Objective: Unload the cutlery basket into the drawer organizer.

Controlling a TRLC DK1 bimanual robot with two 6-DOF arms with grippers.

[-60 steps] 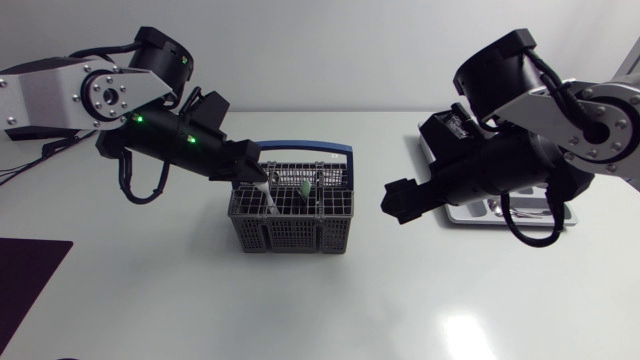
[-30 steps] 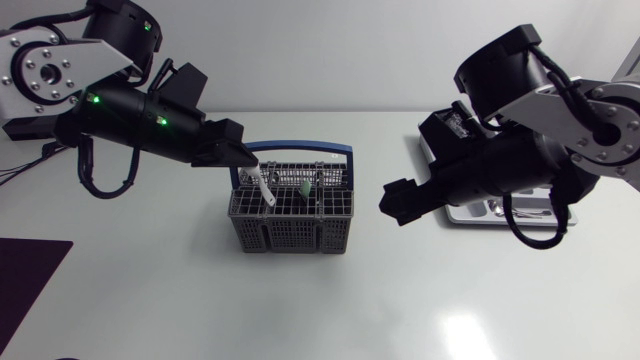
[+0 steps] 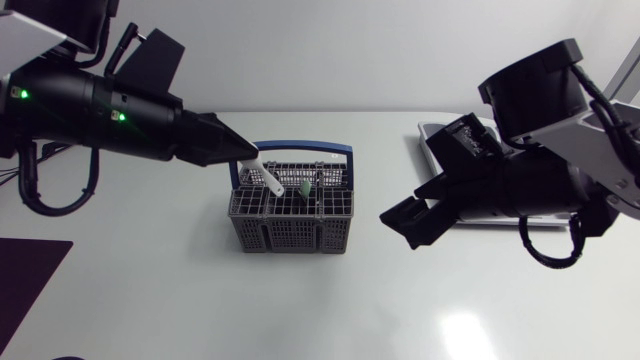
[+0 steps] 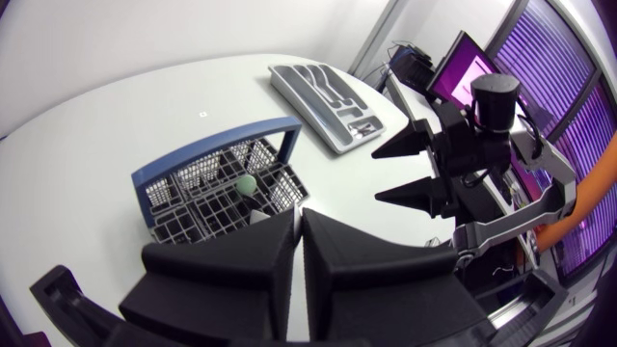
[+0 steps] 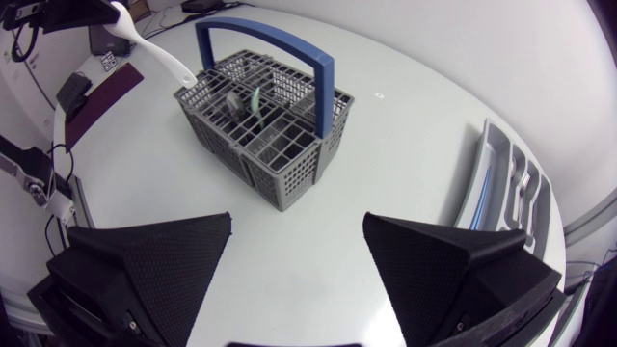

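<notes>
The grey cutlery basket [image 3: 292, 212] with its blue handle stands mid-table, also seen in the left wrist view [image 4: 217, 188] and the right wrist view [image 5: 265, 116]. My left gripper [image 3: 243, 153] hovers over its back left corner, shut on the head end of a white utensil [image 3: 266, 179] that slants down above the basket [image 5: 159, 53]. In the left wrist view the fingers [image 4: 297, 217] stand nearly together. A green-tipped piece [image 3: 302, 187] sits upright inside. My right gripper [image 3: 405, 222] hangs open to the right of the basket, fingers wide apart [image 5: 294, 226]. The silver drawer organizer [image 4: 328, 92] lies at the far right [image 5: 506, 193].
A dark purple mat [image 3: 25, 280] lies at the table's front left edge. My right arm covers most of the organizer [image 3: 432, 133] from above. Bare white tabletop stretches in front of the basket.
My left arm has risen and drawn back to the left, pulling the white utensil higher and tilting it. My right arm has shifted slightly right and up, its gripper staying open.
</notes>
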